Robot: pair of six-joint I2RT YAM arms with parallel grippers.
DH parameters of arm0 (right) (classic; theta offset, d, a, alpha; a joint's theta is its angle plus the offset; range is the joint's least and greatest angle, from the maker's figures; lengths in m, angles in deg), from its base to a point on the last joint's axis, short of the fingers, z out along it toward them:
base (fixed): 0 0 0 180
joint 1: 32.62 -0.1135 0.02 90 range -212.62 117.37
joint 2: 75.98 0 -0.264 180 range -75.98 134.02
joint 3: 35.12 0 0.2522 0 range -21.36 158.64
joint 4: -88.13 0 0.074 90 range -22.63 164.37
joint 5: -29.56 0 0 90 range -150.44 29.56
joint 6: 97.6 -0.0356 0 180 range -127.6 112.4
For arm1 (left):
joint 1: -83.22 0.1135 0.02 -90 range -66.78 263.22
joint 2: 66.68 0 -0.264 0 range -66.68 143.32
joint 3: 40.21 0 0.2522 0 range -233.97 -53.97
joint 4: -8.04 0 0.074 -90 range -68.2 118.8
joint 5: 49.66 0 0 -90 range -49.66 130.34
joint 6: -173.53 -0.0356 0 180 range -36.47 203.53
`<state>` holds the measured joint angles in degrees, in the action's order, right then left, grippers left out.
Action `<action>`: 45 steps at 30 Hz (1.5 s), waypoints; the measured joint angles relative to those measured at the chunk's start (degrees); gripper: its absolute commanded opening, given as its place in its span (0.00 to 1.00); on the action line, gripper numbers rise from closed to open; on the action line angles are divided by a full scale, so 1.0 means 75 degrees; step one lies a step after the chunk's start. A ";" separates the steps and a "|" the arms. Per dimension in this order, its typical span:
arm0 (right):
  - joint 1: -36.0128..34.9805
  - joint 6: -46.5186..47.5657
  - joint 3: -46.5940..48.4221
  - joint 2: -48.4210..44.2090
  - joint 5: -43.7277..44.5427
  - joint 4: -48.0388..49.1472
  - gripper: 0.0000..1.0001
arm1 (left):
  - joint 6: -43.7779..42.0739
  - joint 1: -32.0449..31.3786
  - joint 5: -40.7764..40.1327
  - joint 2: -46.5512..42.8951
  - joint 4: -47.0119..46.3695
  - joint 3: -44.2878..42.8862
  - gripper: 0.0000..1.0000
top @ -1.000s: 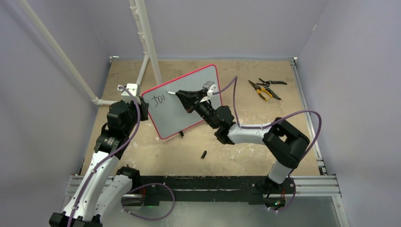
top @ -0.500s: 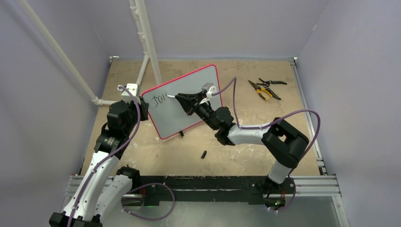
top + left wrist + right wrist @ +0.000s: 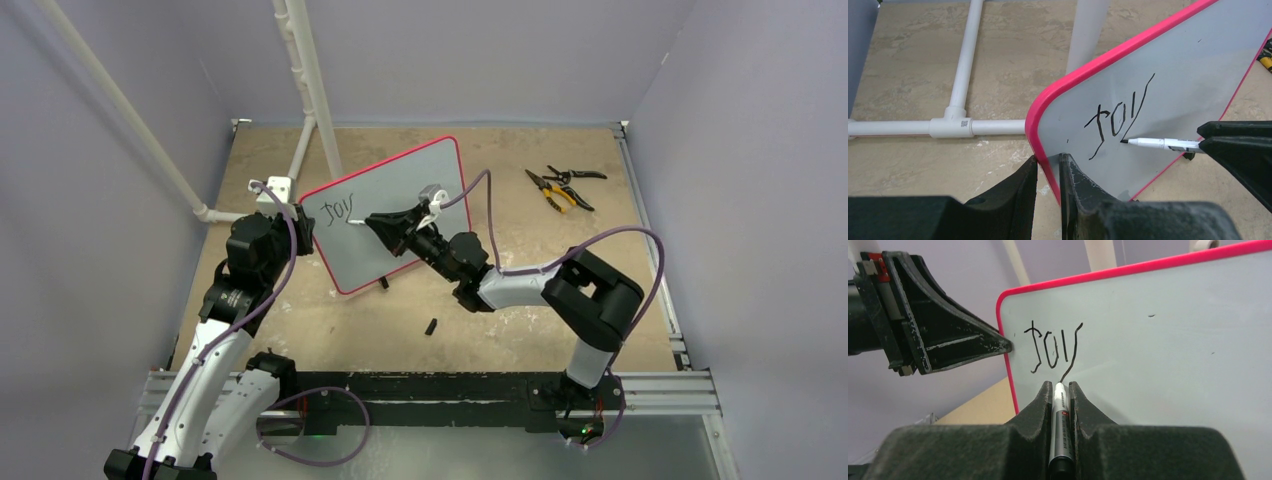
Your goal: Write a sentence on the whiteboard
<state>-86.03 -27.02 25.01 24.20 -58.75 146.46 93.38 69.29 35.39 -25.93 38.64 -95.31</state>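
Note:
The whiteboard [image 3: 395,190], pale grey with a red-pink rim, stands tilted on the table; it also shows in the left wrist view [image 3: 1188,70] and the right wrist view [image 3: 1168,330]. Black marker letters reading roughly "Joy" [image 3: 341,211] sit near its upper left corner [image 3: 1118,120] [image 3: 1053,347]. My left gripper [image 3: 1048,167] is shut on the board's left rim. My right gripper [image 3: 1060,390] is shut on a white marker [image 3: 1059,415], whose tip touches the board at the foot of the "y" tail [image 3: 1124,142]. In the top view the right gripper [image 3: 375,222] is in front of the board.
Pliers and cutters [image 3: 560,187] lie at the back right. A small black marker cap [image 3: 432,325] lies on the table in front of the board. White PVC pipes [image 3: 310,90] stand at the back left, close behind the board's left corner [image 3: 963,75].
The right gripper moved the marker down and left across the board, adding strokes: the writing went from "JO" plus a short stroke to "Joy" with a long tail. The left gripper held still.

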 measured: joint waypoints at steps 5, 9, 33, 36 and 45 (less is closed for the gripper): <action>-0.0076 -0.0070 -0.0003 0.0119 -0.0128 -0.0015 0.00 | 0.0000 0.0000 0.0003 0.0000 0.0000 0.0000 0.21; -0.0087 -0.0067 -0.0026 0.0122 -0.0187 -0.0006 0.00 | 0.0000 0.0000 0.0006 0.0000 -0.0003 0.0000 0.21; 0.0909 0.0425 -0.0291 -0.1390 -0.0143 -0.0504 0.00 | 0.0000 0.0000 0.0015 0.0000 -0.0003 0.0000 0.21; 0.0909 0.0425 -0.0213 -0.1358 -0.0163 -0.0495 0.00 | 0.0000 0.0000 0.0015 0.0003 -0.0003 0.0000 0.21; 0.0909 0.0417 -0.0038 -0.1020 -0.0370 -0.0539 0.00 | 0.0000 0.0000 0.0015 0.0023 -0.0006 0.0000 0.21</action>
<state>-79.21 -23.90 24.72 16.55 -61.52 142.42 93.38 69.29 35.50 -25.75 38.59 -95.31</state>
